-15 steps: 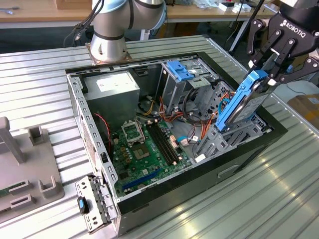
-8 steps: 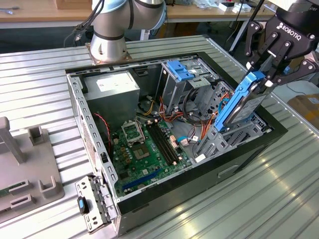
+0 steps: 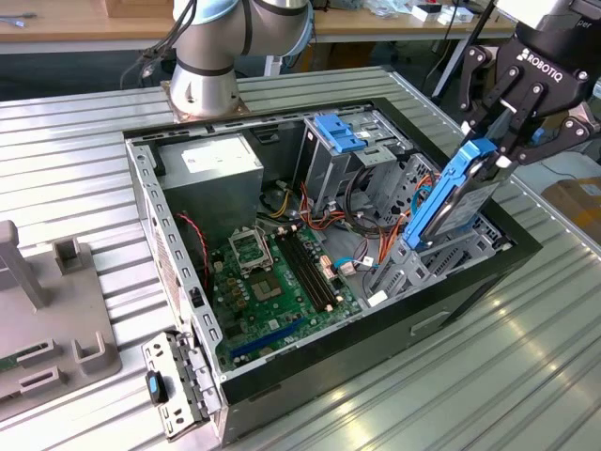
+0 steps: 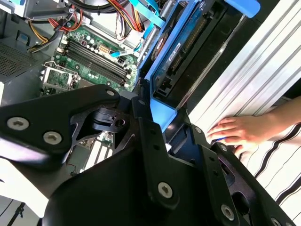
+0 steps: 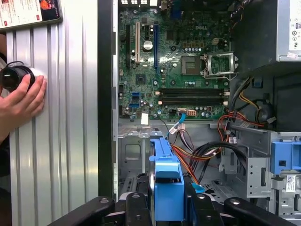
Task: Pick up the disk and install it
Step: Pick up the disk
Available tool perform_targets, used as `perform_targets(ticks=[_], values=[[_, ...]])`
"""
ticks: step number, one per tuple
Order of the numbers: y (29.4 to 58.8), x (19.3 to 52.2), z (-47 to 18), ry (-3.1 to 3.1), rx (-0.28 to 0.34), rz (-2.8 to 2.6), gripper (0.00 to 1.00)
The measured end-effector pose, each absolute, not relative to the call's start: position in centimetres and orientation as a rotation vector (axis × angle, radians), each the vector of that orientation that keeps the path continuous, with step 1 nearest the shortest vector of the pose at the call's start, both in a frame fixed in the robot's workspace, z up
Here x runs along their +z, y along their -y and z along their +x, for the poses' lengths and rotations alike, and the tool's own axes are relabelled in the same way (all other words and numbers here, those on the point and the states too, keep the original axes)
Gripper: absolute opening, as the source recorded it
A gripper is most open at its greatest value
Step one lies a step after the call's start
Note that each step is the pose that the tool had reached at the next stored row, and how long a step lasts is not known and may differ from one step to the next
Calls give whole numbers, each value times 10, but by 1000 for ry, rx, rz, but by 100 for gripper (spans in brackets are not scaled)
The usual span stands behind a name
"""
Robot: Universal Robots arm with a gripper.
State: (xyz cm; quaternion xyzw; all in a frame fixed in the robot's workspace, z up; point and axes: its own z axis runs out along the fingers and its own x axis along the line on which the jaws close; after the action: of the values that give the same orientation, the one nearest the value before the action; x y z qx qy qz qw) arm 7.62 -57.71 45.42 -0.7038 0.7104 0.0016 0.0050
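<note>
The disk [image 3: 458,199], a flat drive in a bright blue carrier rail, stands tilted on edge over the grey drive bay [image 3: 411,261] at the right side of the open computer case [image 3: 150,211] in the exterior view. My gripper [image 3: 500,132] is shut on the disk's upper end, and its lower end reaches down to the bay. In the second wrist view the disk [image 4: 181,49] runs away from the black fingers [image 4: 143,120]. In the first wrist view the blue carrier [image 5: 167,186] sits between the fingers [image 5: 136,207], above the bay.
Inside the case lie the green motherboard [image 3: 272,282], a grey power-supply box [image 3: 221,167] and an upright cage with a blue bracket [image 3: 338,132], amid loose cables. A person's hand [image 5: 21,96] rests on the ribbed table beside the case. A grey fixture [image 3: 47,310] stands at the exterior view's left.
</note>
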Motion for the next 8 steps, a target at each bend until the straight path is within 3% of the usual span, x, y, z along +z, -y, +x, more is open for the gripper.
perform_targets(ticks=[8], values=[[577, 460, 76, -2225, 5, -2204, 37]])
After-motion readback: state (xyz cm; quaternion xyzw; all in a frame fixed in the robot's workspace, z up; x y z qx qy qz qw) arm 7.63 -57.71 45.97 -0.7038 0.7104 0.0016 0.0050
